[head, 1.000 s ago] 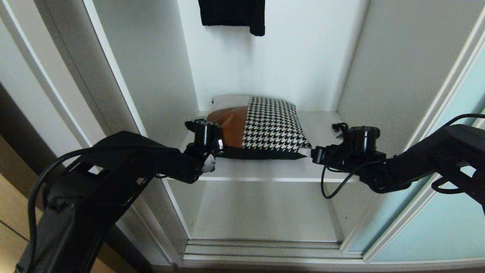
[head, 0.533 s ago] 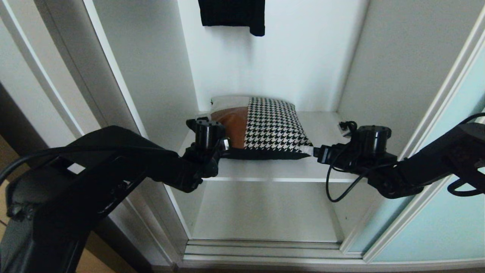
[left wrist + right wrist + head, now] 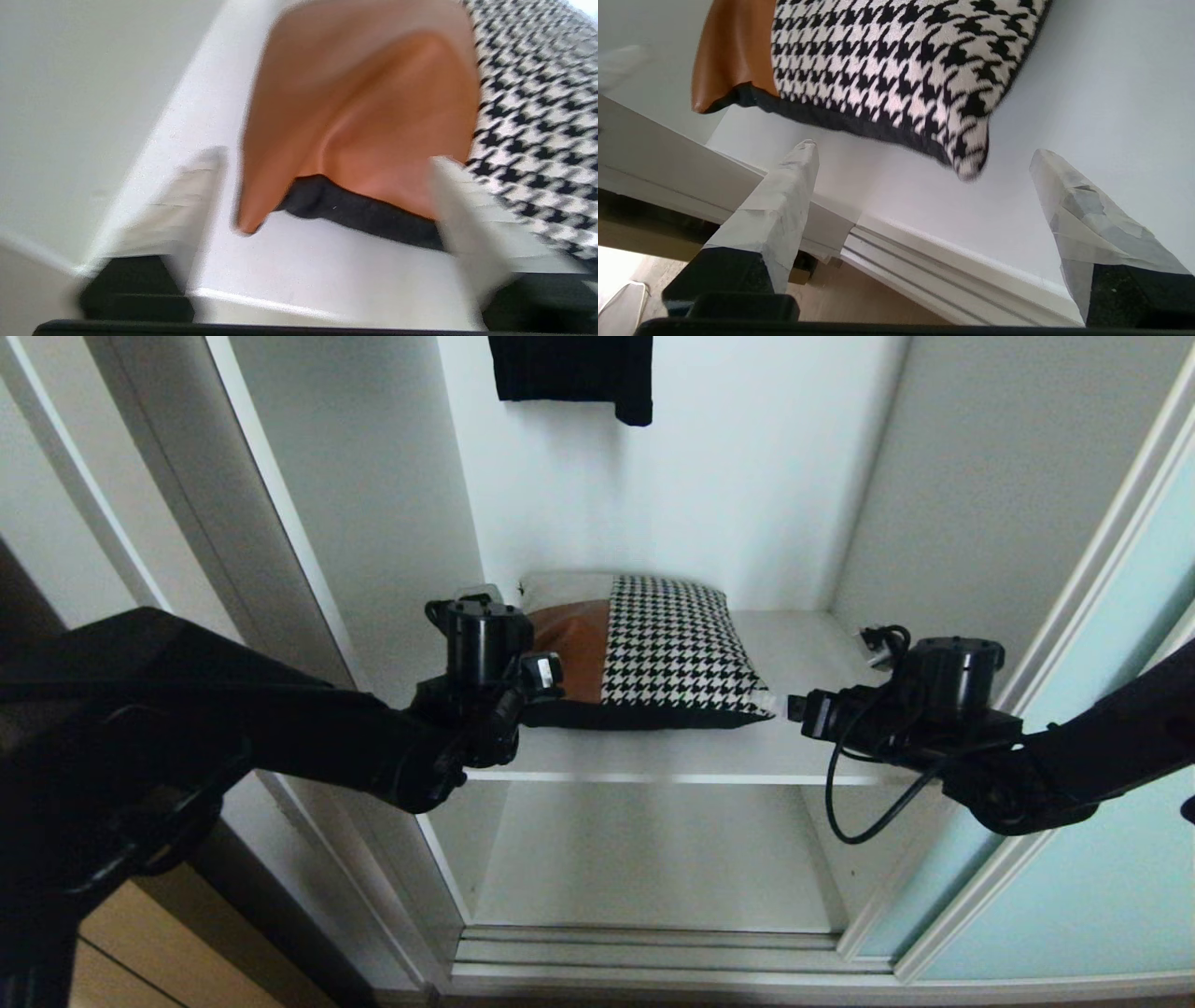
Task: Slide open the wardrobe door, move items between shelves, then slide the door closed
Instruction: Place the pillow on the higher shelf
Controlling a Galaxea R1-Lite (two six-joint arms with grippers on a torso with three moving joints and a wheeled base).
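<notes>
Nearest the camera, both arms are seen raised from where they were a second ago. The left gripper (image 3: 534, 674) has been lifted off the near left corner of the cushion (image 3: 667, 649), and the right gripper (image 3: 795, 707) has been pulled clear of the near right corner, so a gap now shows there. In both wrist views the taped fingers (image 3: 787, 205) are spread wide with nothing between them; the cushion corners lie just beyond the fingertips.

Farther in, the cushion rests flat on the upper shelf (image 3: 803, 658), released and unsupported by either arm. The lower shelf (image 3: 653, 859) beneath it is bare. At the right, the sliding wardrobe door (image 3: 1102, 859) is slid aside. At the back, a black garment (image 3: 571, 373) hangs above.

The placement is judged complete; closing the door appears to be what remains.
</notes>
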